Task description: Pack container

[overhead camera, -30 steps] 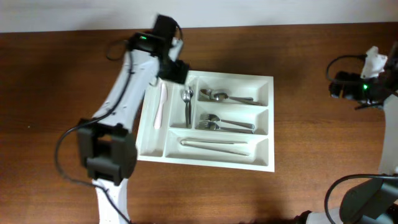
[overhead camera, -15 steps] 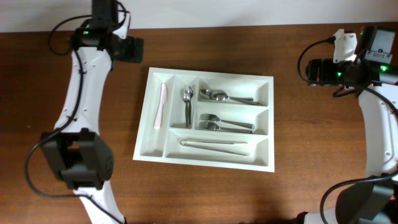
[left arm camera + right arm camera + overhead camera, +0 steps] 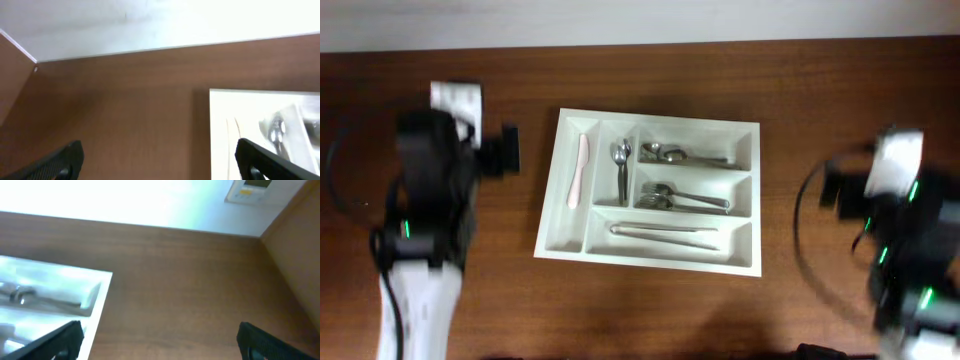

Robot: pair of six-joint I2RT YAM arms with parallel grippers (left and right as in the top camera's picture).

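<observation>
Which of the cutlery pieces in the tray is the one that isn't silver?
The pale pink piece, lying alone in the container's leftmost narrow compartment in the overhead view. The rest, in the other four compartments, are silver.

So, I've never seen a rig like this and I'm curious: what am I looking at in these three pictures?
These are two robot arms at a wooden table. One picture looks down from above: the left arm and right arm flank a white cutlery tray holding spoons, forks and other pieces. The other two come from cameras on the wrists; the dark tips are fingers of the left gripper and right gripper. Both are open and hold nothing.
</observation>
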